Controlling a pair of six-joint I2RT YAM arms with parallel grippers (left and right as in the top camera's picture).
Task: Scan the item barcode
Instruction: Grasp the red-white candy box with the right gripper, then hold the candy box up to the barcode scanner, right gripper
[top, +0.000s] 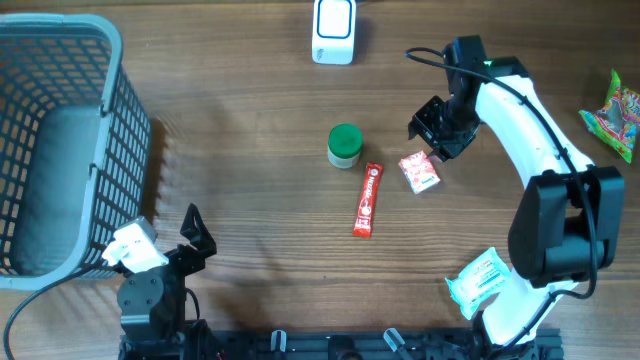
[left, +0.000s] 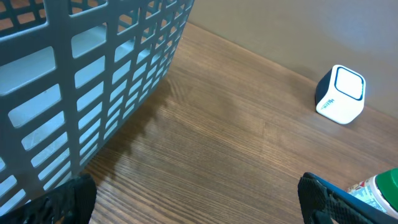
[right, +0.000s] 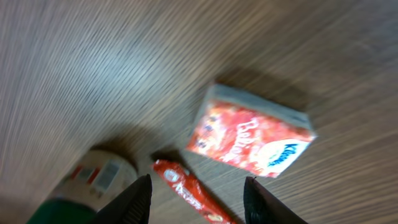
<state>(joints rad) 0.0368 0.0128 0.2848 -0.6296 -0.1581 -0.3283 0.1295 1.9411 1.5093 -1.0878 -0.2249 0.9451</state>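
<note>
here | right fingers (right: 134, 202) apart near red packet (right: 252, 138) | basket (top: 128, 140) at left edge

Cut off by the overhead view's left edge: basket (top: 60, 150); by its top edge, white scanner (top: 333, 30); by its right edge, colourful bag (top: 615, 110). Partly hidden under the right arm (top: 520, 130): pale green pouch (top: 478, 280). Smeared by blur all through the right wrist view, so the print on the red packet (right: 252, 137) is hard to read; cropped at the bottom edge there, green-capped jar (right: 81, 190) and red stick (right: 186, 190), with the jar's label too blurred to tell
</note>
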